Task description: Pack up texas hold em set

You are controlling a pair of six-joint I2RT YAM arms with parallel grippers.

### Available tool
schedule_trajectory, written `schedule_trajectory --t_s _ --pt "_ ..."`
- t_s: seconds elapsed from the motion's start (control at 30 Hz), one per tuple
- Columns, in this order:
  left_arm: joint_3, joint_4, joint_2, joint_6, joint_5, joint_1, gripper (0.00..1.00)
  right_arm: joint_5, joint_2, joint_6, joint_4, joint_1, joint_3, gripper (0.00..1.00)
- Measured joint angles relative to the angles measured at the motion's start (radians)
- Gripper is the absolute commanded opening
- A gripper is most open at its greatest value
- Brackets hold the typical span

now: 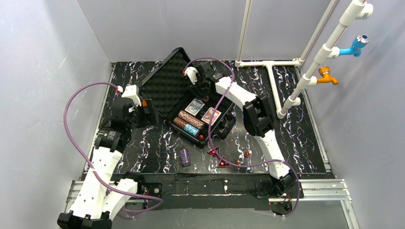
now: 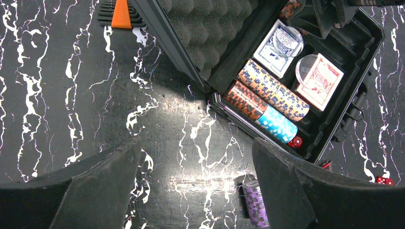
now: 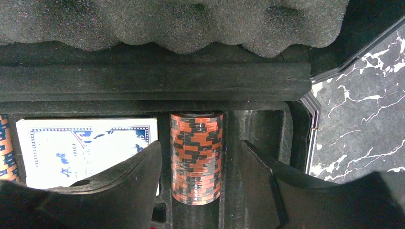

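The black case [image 1: 224,125] lies open mid-table, its grey foam lid [image 1: 165,81] tilted back to the left. In it lie two brown chip rolls [image 2: 272,90], a blue roll [image 2: 277,125], two card decks [image 2: 279,42] [image 2: 321,78] and a red die [image 2: 296,141]. My right gripper [image 1: 203,88] is open at the case's back corner, its fingers either side of an orange-and-black chip roll [image 3: 197,157] lying in its slot. My left gripper [image 2: 196,148] is open and empty over the table left of the case. A purple chip roll [image 1: 185,157] lies on the table by its right finger [image 2: 286,181].
Two red triangular markers [image 1: 213,151] [image 1: 223,163] and small red dice [image 1: 247,154] lie on the table in front of the case. A white pipe frame [image 1: 272,81] with blue and orange taps stands at the back right. Grey walls enclose the table.
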Motion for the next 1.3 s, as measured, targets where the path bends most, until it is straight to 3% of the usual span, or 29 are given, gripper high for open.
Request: schedule_trajectory --t_s 0.33,0.6,0.73,0.87,1.3 --pt "0.0 0.003 0.0 0.0 0.0 0.0 0.84 0.015 -0.032 0.0 0.001 0.003 0.0 0.73" --pt "0.0 0.003 0.0 -0.003 -0.001 0.0 0.85 0.057 -0.197 0.031 0.035 0.026 -0.034 0.75" --pt "0.0 0.008 0.0 -0.008 -0.002 0.0 0.97 0.086 -0.318 0.071 0.081 0.043 -0.122 0.79" --pt "-0.001 0.013 0.0 -0.025 -0.003 0.0 0.98 0.107 -0.427 0.122 0.125 0.06 -0.228 0.98" --pt "-0.01 -0.065 -0.005 -0.084 0.1 0.0 0.98 0.154 -0.744 0.285 0.286 0.072 -0.624 0.98"
